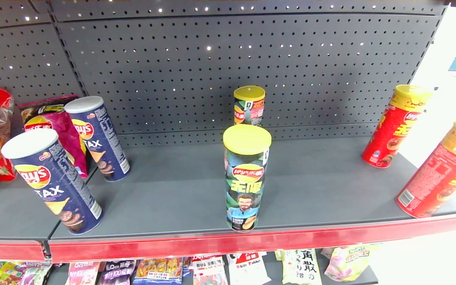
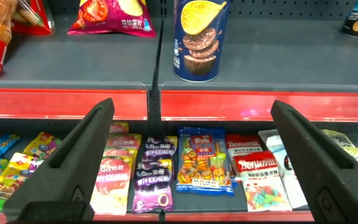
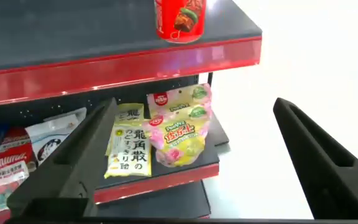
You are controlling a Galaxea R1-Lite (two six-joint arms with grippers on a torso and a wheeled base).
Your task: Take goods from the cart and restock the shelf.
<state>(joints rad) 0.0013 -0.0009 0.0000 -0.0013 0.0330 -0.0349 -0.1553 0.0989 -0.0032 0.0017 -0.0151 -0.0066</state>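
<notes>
Six chip cans (image 1: 246,178) on grey shelf (image 1: 172,190), pegboard (image 1: 164,71) behind.

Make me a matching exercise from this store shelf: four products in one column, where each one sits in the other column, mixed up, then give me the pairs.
Things
1. red chip cans
2. green chip cans with yellow lids
3. purple chip bag
4. pink-and-green pouch

Places
A. middle of the upper shelf, one behind the other
B. right end of the lower shelf
C. right end of the upper shelf
D. left part of the upper shelf, next to a navy chip can

Pairs: 1-C, 2-A, 3-D, 4-B
</notes>
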